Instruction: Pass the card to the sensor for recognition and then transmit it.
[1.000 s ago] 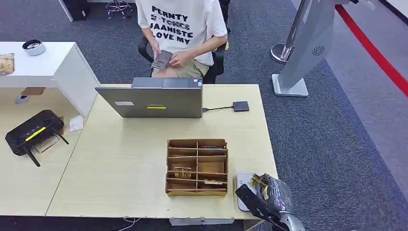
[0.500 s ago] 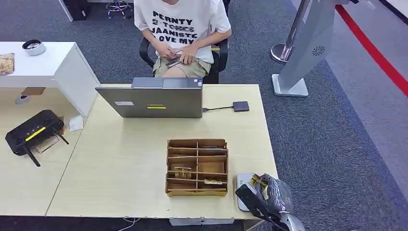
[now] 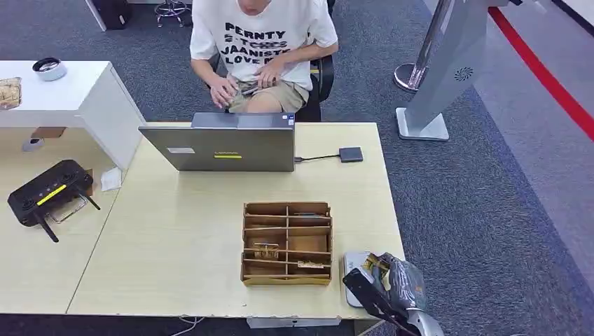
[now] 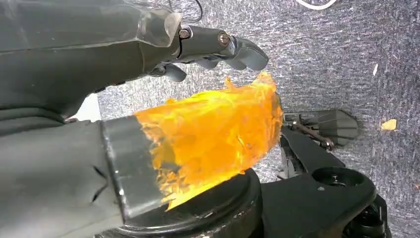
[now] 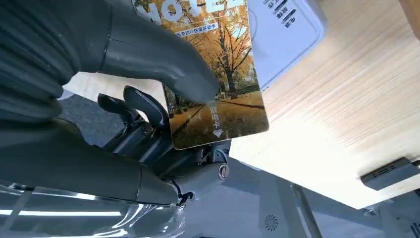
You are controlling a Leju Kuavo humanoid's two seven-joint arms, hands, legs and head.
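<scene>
Right wrist view: shows the card (image 5: 218, 99) pinched by the right hand (image 5: 94, 99), thick thumb on the printed face and dark fingers (image 5: 138, 106) behind it, closed firmly on it. Hangs tilted just over the near edge of the white sensor (image 5: 282, 34), lower corner jutting past the sensor and off the tabletop (image 5: 317, 129); cannot tell whether card and sensor touch.

Head view: places that hand (image 3: 392, 287) right beside the sensor (image 3: 352, 274), at the tabletop's corner, with the wooden organiser (image 3: 287, 243) just on the sensor's other side.

Left wrist view: shows the left hand (image 4: 99, 84) well away from the sensor, hanging over carpet, fingers (image 4: 237, 47) spread from the orange-wrapped thumb, holding nothing.

Likely risks, as a judgement:
- Could fail to read if held at this tilt or too far off the sensor's centre, since only an edge overlaps it.
- Could slip from a grip that covers only part of the card; would then drop past the tabletop edge beside the sensor onto the floor.
- Could nudge the sensor off its corner if pressed down hard.
- Could clip the organiser when swinging past the sensor toward the seated person (image 3: 263, 42), far beyond the sensor behind the laptop (image 3: 224, 147).
</scene>
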